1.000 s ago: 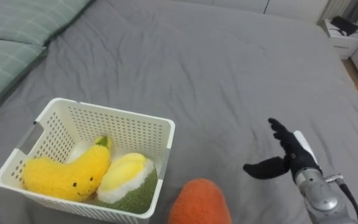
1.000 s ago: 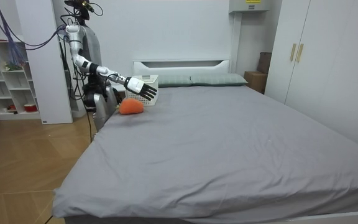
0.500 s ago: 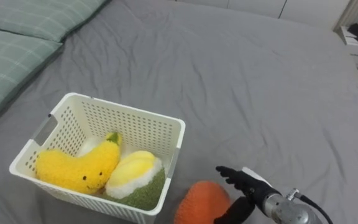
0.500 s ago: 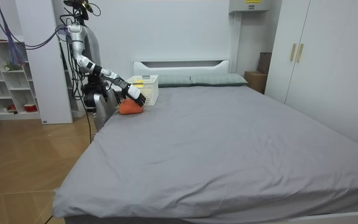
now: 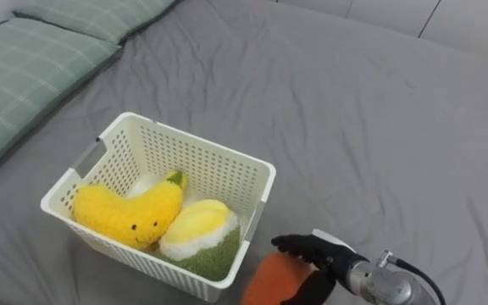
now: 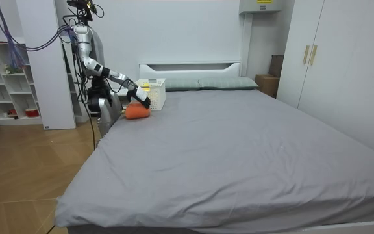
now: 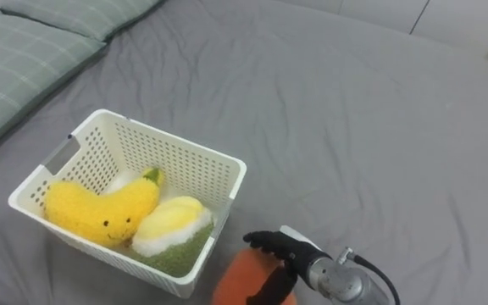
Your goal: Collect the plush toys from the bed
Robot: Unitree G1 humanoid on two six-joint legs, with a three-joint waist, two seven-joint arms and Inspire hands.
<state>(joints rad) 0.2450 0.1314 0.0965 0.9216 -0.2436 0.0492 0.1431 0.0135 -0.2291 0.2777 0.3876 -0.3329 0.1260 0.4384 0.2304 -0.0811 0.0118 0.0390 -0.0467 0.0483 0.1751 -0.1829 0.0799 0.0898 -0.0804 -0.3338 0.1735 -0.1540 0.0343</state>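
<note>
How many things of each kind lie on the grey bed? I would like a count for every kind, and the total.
Plush toys: 3 (yellow banana-shaped plush toy, yellow-white-green plush toy, orange round plush toy)
White perforated plastic baskets: 1
Green checked pillows: 2
Total: 6; a white patch behind the banana toy is unclear and left uncounted.

Orange toy (image 5: 266, 285) runs off the bottom edge — right hand (image 5: 320, 252) covers its top.
</note>
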